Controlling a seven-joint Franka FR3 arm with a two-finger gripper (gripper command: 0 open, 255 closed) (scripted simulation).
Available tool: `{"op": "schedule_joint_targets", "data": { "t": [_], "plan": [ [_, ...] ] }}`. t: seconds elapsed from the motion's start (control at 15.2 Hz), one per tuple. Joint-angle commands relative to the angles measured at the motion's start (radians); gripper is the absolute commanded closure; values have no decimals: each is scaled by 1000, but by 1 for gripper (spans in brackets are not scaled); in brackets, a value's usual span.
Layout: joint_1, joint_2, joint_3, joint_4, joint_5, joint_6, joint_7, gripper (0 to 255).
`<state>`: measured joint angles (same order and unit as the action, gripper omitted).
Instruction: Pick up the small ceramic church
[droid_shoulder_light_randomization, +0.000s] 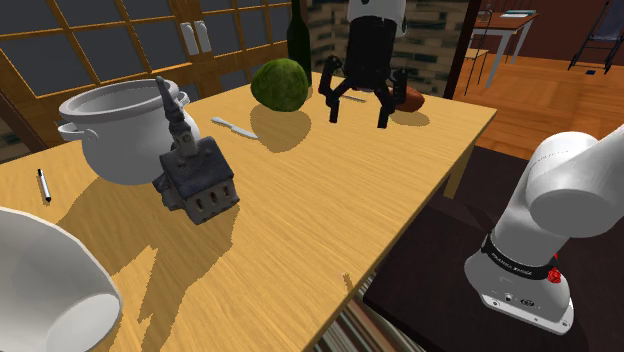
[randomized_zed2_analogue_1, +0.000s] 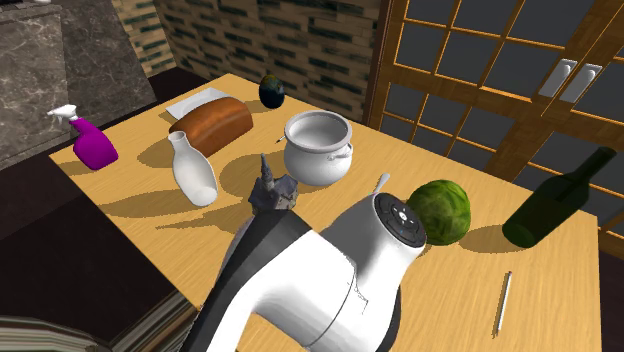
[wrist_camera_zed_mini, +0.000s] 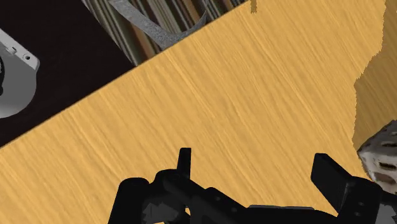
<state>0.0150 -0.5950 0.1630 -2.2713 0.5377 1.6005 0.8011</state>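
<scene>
The small church (droid_shoulder_light_randomization: 196, 180) is dark grey with a tall spire and stands on the wooden table (droid_shoulder_light_randomization: 330, 200), next to a white pot. In the second exterior view the church (randomized_zed2_analogue_1: 270, 190) pokes out from behind my white arm. My gripper (droid_shoulder_light_randomization: 357, 120) hangs open above the table's far side, well off to the shoulder view's right of the church, with nothing between its fingers. In the wrist view the gripper (wrist_camera_zed_mini: 257, 168) looks down on bare wood, and a pale speckled corner of the church (wrist_camera_zed_mini: 382, 156) shows just outside one finger (wrist_camera_zed_mini: 331, 175).
A big white pot (droid_shoulder_light_randomization: 120, 130) stands close behind the church. A green melon (droid_shoulder_light_randomization: 280, 85), dark bottle (droid_shoulder_light_randomization: 298, 35), knife (droid_shoulder_light_randomization: 233, 127) and small reddish-brown lump lie near the gripper. A white vase (droid_shoulder_light_randomization: 40, 290) and pen (droid_shoulder_light_randomization: 43, 185) sit at the left. A purple spray bottle (randomized_zed2_analogue_1: 92, 142) stands farther off.
</scene>
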Motion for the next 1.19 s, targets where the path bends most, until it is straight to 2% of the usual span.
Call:
{"op": "schedule_joint_targets", "data": {
  "t": [0.0, 0.59, 1.12],
  "plan": [
    [1, 43, 18, 19, 66, 30, 72, 0],
    [17, 248, 106, 123, 332, 228, 345, 0],
    [37, 463, 163, 271, 526, 437, 539, 0]
  ]
}}
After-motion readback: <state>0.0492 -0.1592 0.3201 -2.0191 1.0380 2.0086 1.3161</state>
